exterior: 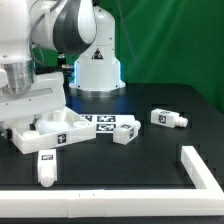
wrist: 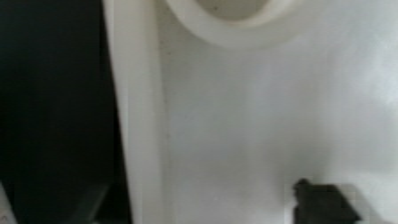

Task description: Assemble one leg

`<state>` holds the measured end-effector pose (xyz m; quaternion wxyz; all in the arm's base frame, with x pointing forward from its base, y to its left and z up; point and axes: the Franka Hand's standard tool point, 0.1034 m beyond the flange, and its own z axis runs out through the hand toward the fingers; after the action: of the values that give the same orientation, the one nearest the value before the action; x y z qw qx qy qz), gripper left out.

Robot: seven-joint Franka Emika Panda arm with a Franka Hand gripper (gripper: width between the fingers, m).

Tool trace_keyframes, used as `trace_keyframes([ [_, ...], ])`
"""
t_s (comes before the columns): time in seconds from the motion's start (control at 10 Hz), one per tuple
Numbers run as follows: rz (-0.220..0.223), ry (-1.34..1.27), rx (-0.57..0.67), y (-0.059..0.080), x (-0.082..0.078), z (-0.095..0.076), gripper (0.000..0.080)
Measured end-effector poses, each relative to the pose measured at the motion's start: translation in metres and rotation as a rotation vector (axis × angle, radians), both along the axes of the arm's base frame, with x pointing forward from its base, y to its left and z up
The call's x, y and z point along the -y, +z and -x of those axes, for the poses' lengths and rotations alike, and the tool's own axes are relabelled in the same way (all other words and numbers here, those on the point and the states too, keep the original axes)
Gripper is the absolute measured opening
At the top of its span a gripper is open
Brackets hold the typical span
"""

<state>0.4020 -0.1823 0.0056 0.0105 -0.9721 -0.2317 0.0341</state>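
Where the arm reaches down at the left of the exterior view, the hand (exterior: 27,108) is seen lowered onto the white panel (exterior: 55,128). Its fingers are hidden there, so how far it is open cannot be told, but nothing is held yet. A first leg (exterior: 47,167) is seen on the black desk (exterior: 150,160) at lower left, just beside the panel. A second leg (exterior: 125,136) is laid near the centre, and a third leg (exterior: 170,118) at right, apart. A blurred white surface with a round hole (wrist: 231,8) is shown by the wrist view.
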Motion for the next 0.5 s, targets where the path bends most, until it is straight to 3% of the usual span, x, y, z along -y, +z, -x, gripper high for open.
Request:
trace_keyframes([
  [0.1,0.0,0.0,0.0,-0.0002,0.0,0.0001,0.0239],
  [0.2,0.0,0.0,-0.001,-0.0004,0.0,0.0003,0.0239],
  [0.3,0.0,0.0,-0.001,-0.0006,-0.0001,0.0005,0.007],
  [0.5,0.002,-0.024,-0.001,0.0,-0.0003,0.0001,0.0045],
])
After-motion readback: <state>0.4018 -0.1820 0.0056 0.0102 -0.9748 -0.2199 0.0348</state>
